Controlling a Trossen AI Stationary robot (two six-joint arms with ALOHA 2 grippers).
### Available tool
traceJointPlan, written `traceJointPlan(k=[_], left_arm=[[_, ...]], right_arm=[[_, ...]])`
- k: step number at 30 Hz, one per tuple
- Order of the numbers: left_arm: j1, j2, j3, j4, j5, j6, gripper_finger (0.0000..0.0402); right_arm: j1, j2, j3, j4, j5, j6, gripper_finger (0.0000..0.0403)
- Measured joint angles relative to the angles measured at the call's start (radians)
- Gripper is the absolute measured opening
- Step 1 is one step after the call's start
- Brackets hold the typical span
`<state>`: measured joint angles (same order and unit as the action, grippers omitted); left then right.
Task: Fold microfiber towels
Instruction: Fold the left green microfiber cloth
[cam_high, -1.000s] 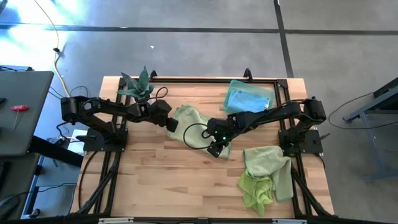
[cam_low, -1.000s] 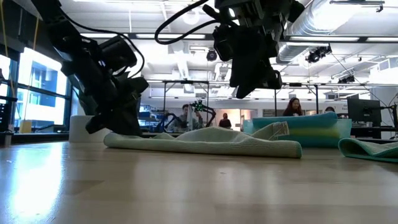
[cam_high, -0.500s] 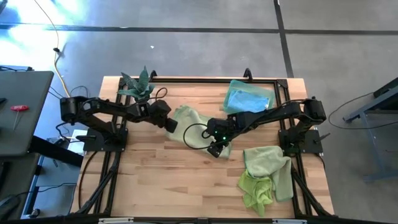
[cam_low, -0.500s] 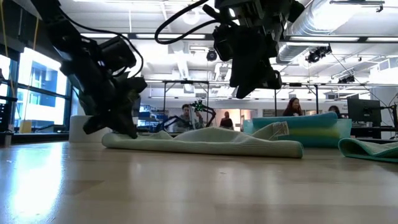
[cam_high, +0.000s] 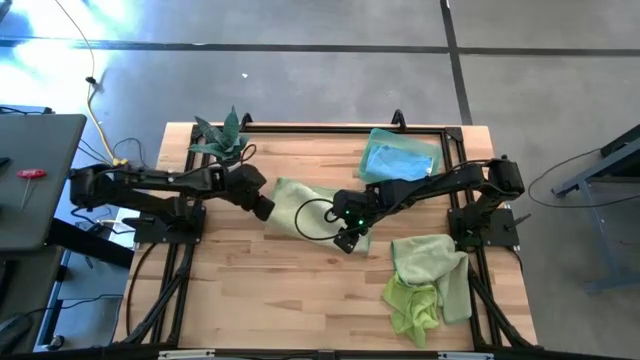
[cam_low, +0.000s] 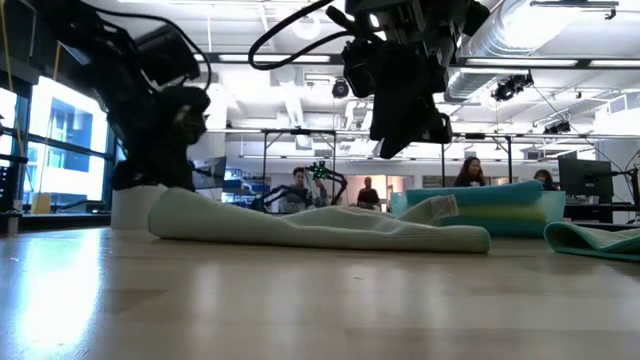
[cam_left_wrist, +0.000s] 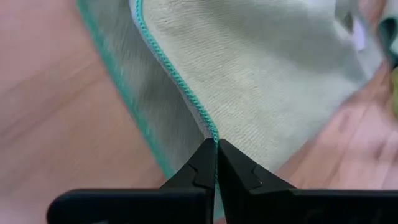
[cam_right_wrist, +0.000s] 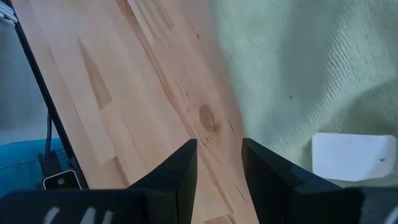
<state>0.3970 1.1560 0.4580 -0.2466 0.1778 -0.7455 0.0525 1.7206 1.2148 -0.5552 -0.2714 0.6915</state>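
A pale sage green towel (cam_high: 305, 205) lies on the middle of the table; it also shows in the low view (cam_low: 330, 228). My left gripper (cam_high: 262, 208) is shut on the towel's left edge. My right gripper (cam_high: 345, 238) hangs open above the towel's near right corner, well clear of it in the low view (cam_low: 400, 135). The right wrist view shows the towel's white label (cam_right_wrist: 348, 157) beyond the open fingers. A light blue towel (cam_high: 400, 158) lies at the far right. A heap of mint and lime green towels (cam_high: 428, 282) lies at the near right. My left gripper pinches the towel's teal-stitched edge (cam_left_wrist: 208, 124) between its two shut fingers, at the towel's left end. The fingers come slanting down from the table's left. The held end (cam_low: 170, 205) is raised a little; the rest of the towel lies on the table.
A small spiky green plant (cam_high: 222, 138) in a white pot (cam_low: 135, 205) stands at the far left, close behind my left arm. Bare wood (cam_high: 270, 290) lies toward the near edge. People and desks show in the room behind the table.
My left gripper has drawn back toward the table's left edge and slightly nearer, now shut on the towel's edge. The towel's left end has followed and risen a little, and the cloth has spread out flatter; its right end has stayed put.
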Motion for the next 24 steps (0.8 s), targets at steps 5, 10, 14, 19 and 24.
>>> traceJointPlan(k=[5,10,14,19,24], left_arm=[[-0.034,-0.032,0.0,-0.12,-0.112,-0.008,0.0001],[-0.066,-0.022,0.0,-0.101,-0.172,-0.029,0.0011],[-0.074,-0.022,0.0,-0.057,-0.163,-0.009,0.0031],[-0.07,-0.03,0.009,-0.068,-0.136,0.045,0.0071],[-0.042,-0.036,0.071,-0.103,-0.141,0.165,0.0111]], right_arm=[[0.0,0.0,0.0,0.0,0.002,-0.012,0.0119],[-0.006,0.0,0.0,-0.001,0.009,0.019,0.0119],[-0.006,0.0,0.0,-0.002,0.003,0.023,0.0119],[-0.007,-0.02,0.0,-0.014,-0.056,0.015,0.0119],[-0.006,-0.089,0.031,-0.073,-0.027,-0.018,0.0119]])
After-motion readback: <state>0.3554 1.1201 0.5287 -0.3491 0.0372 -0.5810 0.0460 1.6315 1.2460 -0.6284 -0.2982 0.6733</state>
